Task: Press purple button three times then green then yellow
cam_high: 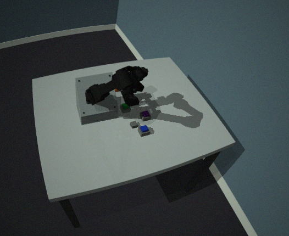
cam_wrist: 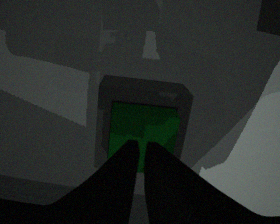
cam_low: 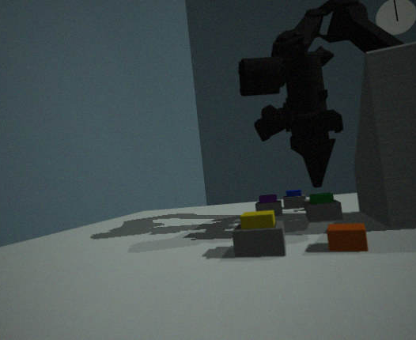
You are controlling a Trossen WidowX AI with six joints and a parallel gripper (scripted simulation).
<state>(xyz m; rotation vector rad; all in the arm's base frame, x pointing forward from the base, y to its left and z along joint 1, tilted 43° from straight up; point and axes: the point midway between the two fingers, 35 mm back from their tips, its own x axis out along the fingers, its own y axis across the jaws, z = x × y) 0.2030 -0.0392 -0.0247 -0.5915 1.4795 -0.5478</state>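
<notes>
Gripper (cam_low: 317, 183) with fingers together and holding nothing, pointing straight down above the green button (cam_low: 321, 198) (tip apart from the cap in the exterior view). Green button stands just beside the base block (cam_high: 94, 113); purple button (cam_high: 145, 113) and blue button (cam_high: 144, 128) lie farther out on the table (cam_high: 97, 159). Yellow button (cam_low: 258, 219) sits near the orange block (cam_low: 347, 236).

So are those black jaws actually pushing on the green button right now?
Apart. In the exterior view, the gripper tip hangs above the green button with a strip of wall visible between them; the jaws are shut and empty.
</notes>
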